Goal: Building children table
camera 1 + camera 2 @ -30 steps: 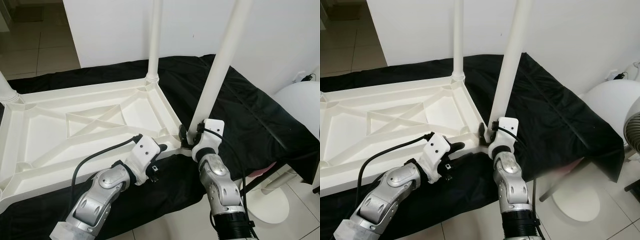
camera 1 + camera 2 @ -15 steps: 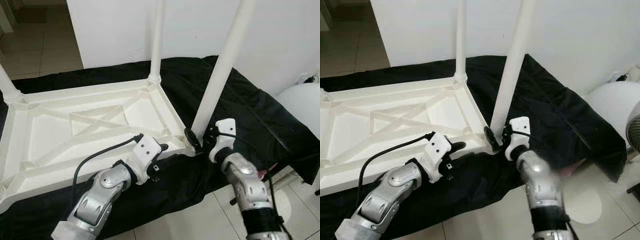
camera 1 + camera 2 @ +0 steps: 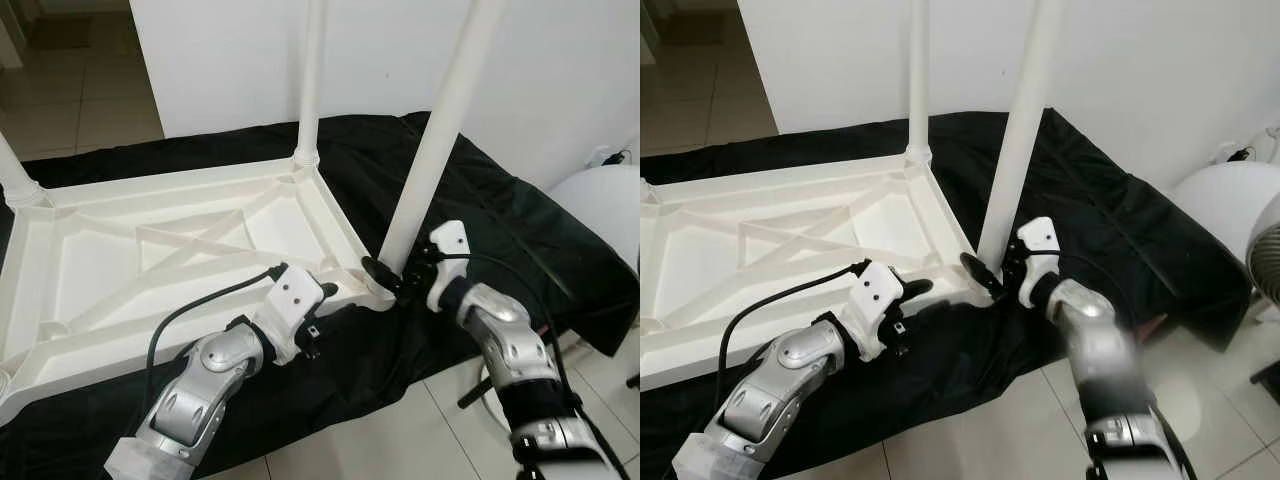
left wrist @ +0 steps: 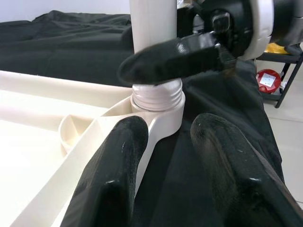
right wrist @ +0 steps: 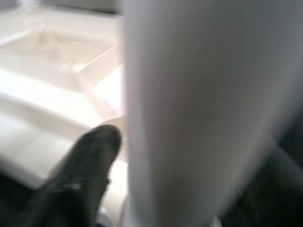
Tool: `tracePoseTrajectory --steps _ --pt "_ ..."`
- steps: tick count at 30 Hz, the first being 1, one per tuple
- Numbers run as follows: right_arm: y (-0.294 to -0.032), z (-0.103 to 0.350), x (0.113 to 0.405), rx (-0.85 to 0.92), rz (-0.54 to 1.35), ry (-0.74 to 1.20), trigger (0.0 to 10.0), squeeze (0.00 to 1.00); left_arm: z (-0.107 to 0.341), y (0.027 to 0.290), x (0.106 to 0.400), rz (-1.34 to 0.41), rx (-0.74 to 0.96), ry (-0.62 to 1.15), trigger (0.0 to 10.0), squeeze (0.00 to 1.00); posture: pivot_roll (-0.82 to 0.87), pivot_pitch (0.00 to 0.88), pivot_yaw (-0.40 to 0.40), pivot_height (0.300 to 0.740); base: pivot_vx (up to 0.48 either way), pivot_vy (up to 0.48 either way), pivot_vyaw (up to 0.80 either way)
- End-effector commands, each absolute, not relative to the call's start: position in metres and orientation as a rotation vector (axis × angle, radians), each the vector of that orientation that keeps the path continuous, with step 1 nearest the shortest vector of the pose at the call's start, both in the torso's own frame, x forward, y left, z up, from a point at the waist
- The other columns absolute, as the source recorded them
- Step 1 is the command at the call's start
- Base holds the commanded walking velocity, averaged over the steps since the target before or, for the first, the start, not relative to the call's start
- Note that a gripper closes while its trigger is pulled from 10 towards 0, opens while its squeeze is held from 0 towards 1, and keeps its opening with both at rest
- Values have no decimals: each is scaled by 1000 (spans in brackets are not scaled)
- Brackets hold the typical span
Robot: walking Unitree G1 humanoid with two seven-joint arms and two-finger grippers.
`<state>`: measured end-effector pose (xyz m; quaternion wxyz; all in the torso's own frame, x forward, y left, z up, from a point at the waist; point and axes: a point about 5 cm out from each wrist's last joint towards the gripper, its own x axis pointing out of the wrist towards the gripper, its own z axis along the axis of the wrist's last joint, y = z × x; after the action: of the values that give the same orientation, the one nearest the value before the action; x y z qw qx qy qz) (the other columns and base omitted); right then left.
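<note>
While upturned on black cloth [image 3: 500, 230], white table top [image 3: 180, 250]; leg [image 3: 440, 140] in 4-o'clock corner socket, straddled by right gripper [image 3: 392, 277]. Left gripper [image 3: 325, 305], fingers parted, empty, at near rim. No legible writing.

From up at the robot's head, the two eye cameras are looking forward and down, taking in the same ground: the upturned white tabletop [image 3: 180, 250] on its black cloth [image 3: 480, 220], the near leg [image 3: 435, 150] rising toward one o'clock. The right eye is sitting slightly aside, so everything is shifting leftward in it. The left wrist camera is peering low along its own fingers [image 4: 113, 175], very near the leg's threaded socket [image 4: 158, 101]. The right wrist camera is pressing closest, blurred, against that same leg [image 5: 189, 109].
</note>
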<state>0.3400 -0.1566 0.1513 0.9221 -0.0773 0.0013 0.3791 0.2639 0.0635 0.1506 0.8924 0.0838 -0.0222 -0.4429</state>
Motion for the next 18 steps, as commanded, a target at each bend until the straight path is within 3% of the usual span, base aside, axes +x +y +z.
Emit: tracePoseTrajectory --steps 1,15,16,18 --pt "-156 147 340 -187 811 19 0 0 151 64 265 -919 184 -49 10000 0 -19 33 -48 740 0 0 0" --pt "-161 135 341 -210 850 73 0 0 151 63 263 -909 177 -50 10000 0 -15 38 -58 740 0 0 0" --pt "-162 133 340 -197 843 78 10000 0 151 63 263 -909 176 -49 10000 0 -18 41 -58 740 0 0 0" --pt "-162 132 340 -182 836 77 10000 0 150 63 263 -910 176 -49 10000 0 -22 43 -57 740 0 0 0"
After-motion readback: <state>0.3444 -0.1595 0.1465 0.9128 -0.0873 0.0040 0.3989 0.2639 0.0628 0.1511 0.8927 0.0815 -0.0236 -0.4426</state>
